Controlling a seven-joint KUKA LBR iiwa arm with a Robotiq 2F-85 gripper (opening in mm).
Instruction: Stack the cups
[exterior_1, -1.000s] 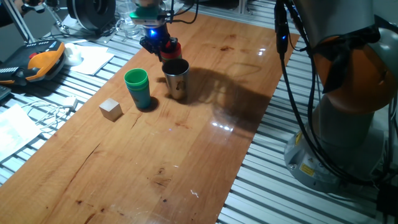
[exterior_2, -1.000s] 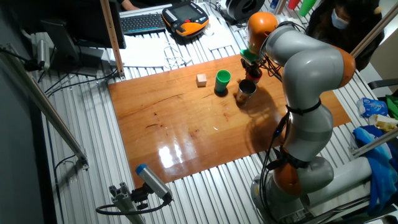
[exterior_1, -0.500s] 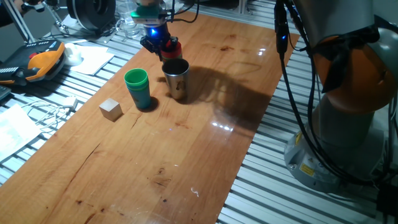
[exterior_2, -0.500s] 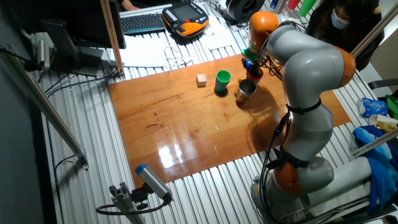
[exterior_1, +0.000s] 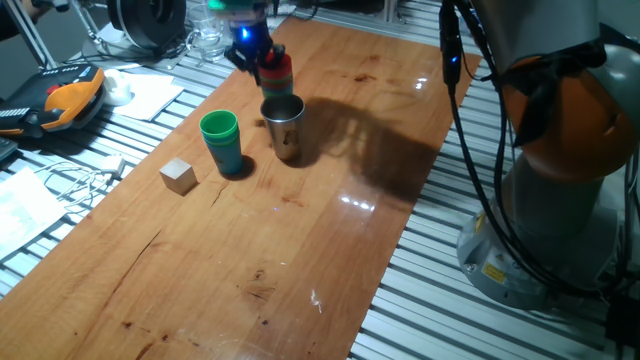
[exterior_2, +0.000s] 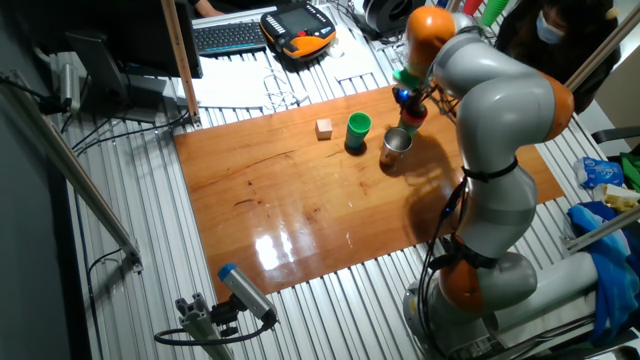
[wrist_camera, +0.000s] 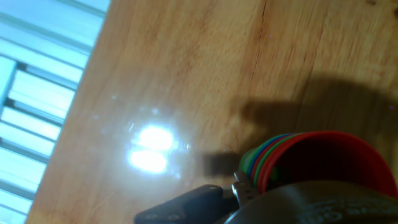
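My gripper (exterior_1: 258, 58) hangs above the far end of the table, shut on the rim of a nested stack of cups (exterior_1: 279, 70) whose top cup is red. In the hand view that stack (wrist_camera: 311, 158) shows red, blue and green rims, held off the wood, with one dark finger (wrist_camera: 186, 202) beside it. A shiny steel cup (exterior_1: 284, 124) stands upright just in front of and below the held stack. To its left stands a green cup (exterior_1: 220, 132) nested on a blue one. The other fixed view shows the held stack (exterior_2: 414, 112) above and behind the steel cup (exterior_2: 396, 147).
A small wooden cube (exterior_1: 178, 176) lies left of the green cup. The wooden table (exterior_1: 300, 250) has slatted metal around it. Cables, papers and an orange pendant (exterior_1: 70, 98) lie off the left edge. The robot's base (exterior_1: 560, 190) stands at the right.
The gripper has risen with the cup stack, lifting it off the table and a little away from the steel cup. The other cups and the cube have not moved.
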